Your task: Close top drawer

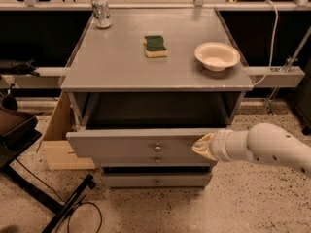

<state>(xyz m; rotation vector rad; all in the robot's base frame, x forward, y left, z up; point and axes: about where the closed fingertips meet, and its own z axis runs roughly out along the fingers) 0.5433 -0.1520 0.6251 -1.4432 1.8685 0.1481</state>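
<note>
The top drawer (126, 143) is a wide grey drawer with a small round metal knob (157, 148). It stands partly open below the grey cabinet top (116, 62), its dark inside showing. My gripper (204, 146) comes in from the right on a white arm (267, 147). Its yellowish tip presses against the right end of the drawer front.
On the cabinet top are a metal can (101, 11), a green and yellow sponge (156, 46) and a white bowl (217, 56). Two narrower drawer fronts (156, 179) sit below. A cardboard box (59, 140) stands at the left, a black stand (29, 178) and cable beside it.
</note>
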